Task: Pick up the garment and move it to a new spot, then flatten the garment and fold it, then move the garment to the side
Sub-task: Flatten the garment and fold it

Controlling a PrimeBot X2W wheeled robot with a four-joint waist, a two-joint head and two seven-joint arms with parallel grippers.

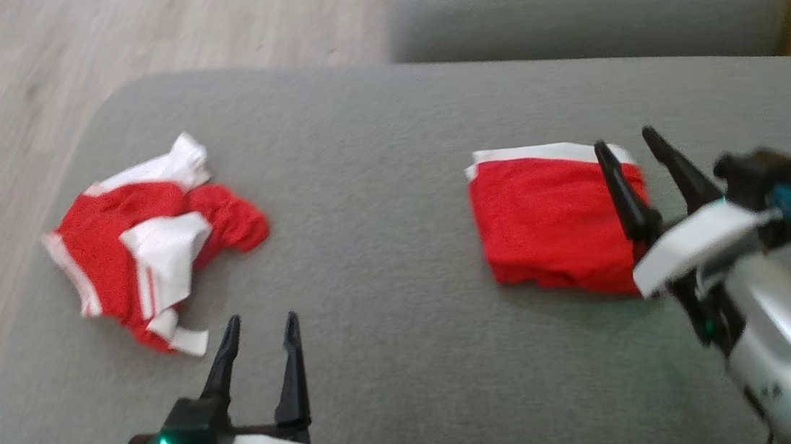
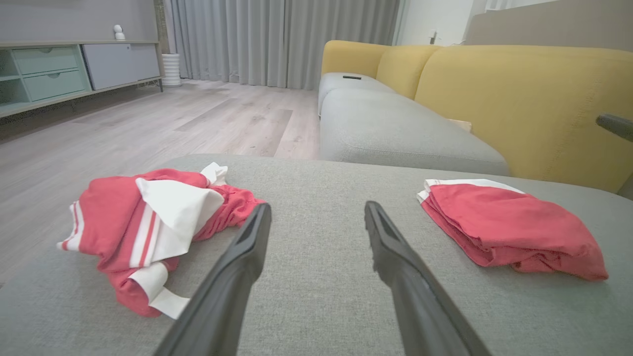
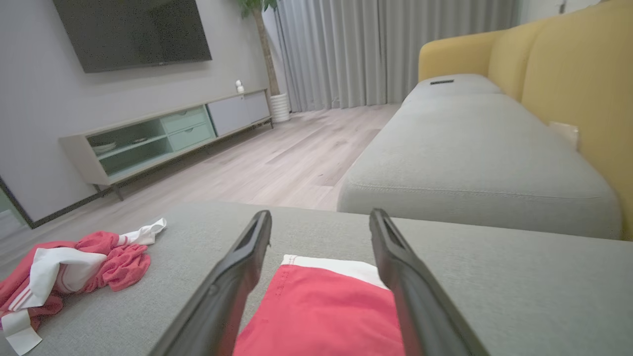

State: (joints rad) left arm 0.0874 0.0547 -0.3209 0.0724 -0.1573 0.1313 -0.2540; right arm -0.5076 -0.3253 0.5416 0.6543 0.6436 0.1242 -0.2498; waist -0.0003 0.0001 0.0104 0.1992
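Note:
A red garment with a white band (image 1: 556, 228) lies folded into a neat square on the right of the grey cushion (image 1: 377, 180). My right gripper (image 1: 624, 139) hovers open over its right part, and in the right wrist view the folded garment (image 3: 321, 306) lies between and below the spread fingers of that gripper (image 3: 320, 213), which hold nothing. A second red-and-white garment (image 1: 152, 253) lies crumpled at the cushion's left end. My left gripper (image 1: 262, 320) stands open just to the near right of it, empty. In the left wrist view, the crumpled garment (image 2: 148, 217) is left of that gripper (image 2: 317, 206) and the folded garment (image 2: 509, 227) is to its right.
A second grey seat cushion (image 1: 585, 8) lies beyond the first one, with a yellow backrest (image 2: 524, 99) along the right. Wooden floor (image 1: 62, 80) borders the cushion's left and far edges. A low TV cabinet (image 3: 163, 138) stands across the room.

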